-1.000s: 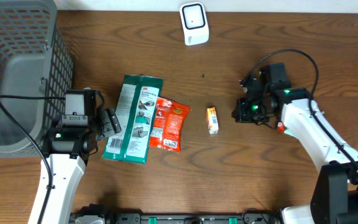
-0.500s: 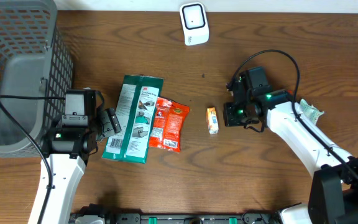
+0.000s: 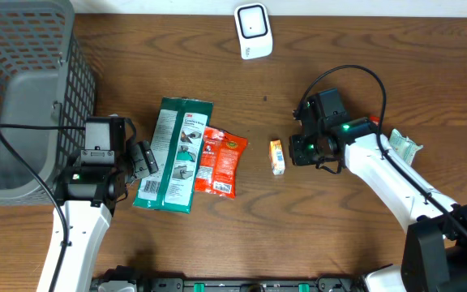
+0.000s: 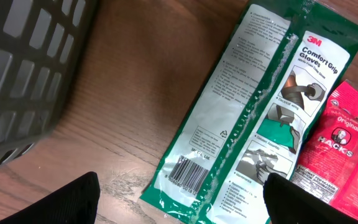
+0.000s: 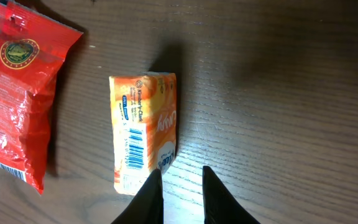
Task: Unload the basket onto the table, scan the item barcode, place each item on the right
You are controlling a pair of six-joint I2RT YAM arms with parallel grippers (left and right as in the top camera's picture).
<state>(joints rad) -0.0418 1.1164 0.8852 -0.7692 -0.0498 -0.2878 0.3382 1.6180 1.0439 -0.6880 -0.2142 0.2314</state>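
Beside the grey basket, the left gripper stands wide open and empty at the edge of a green glove pack, which touches a red packet. Further right, the orange tissue pack lies barcode-up on the wooden table, the right gripper barely parted, holding nothing, just beside its corner

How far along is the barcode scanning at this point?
Done: possibly one item, a green packet lying off to the right. In hand: nothing yet; the right claw hovers, slightly parted, by the orange pack. Left: carry it to the scanner; glove pack and red bag look untouched.
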